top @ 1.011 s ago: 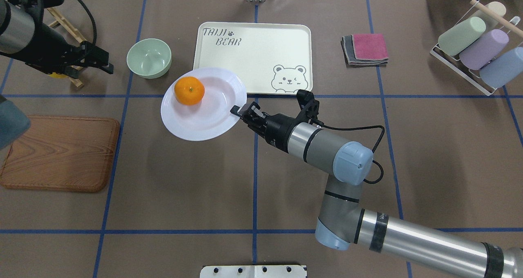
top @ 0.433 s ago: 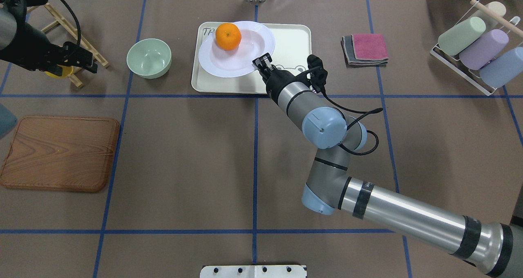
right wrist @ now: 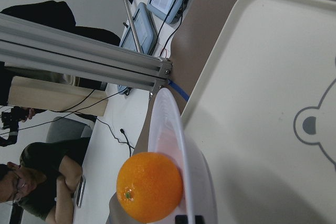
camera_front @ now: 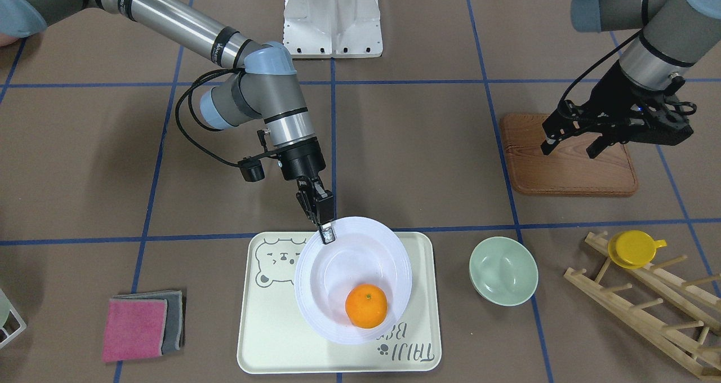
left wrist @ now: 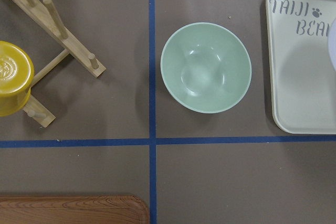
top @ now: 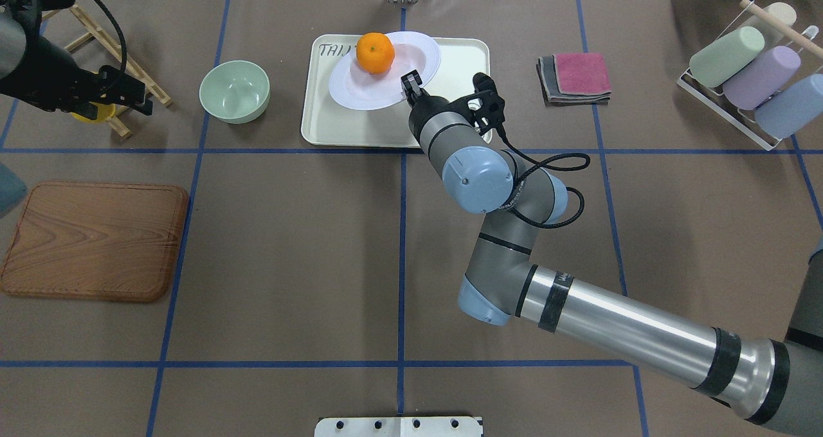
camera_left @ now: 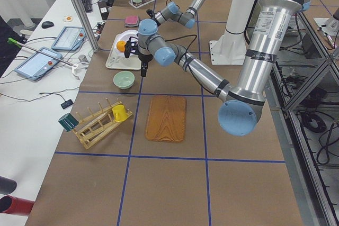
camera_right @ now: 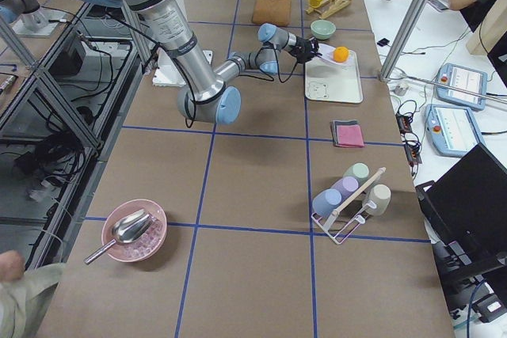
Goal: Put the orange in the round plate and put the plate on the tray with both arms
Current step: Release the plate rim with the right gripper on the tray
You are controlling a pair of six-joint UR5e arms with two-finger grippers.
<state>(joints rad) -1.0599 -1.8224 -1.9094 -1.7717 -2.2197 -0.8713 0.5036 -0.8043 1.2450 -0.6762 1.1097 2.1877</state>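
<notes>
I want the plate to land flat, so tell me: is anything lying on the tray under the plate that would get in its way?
Nothing visible does. The tray is bare around the plate, which the right gripper grips by its rim with the orange inside. The patch straight under the plate is hidden.

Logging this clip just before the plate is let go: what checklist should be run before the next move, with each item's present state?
1. Orange lying in the round plate: ok.
2. Right end effector shut on the plate's rim: ok.
3. Plate inside the outline of the tray in the front-facing view: not ok, its rim sticks out past the tray's upper edge.
4. Plate resting flat on the tray: not ok, the right gripper still holds it tilted above the tray.
5. Left end effector open and away from the tray, beyond the green bowl: ok.
6. Both arms holding the plate: not ok, only the right does.
</notes>
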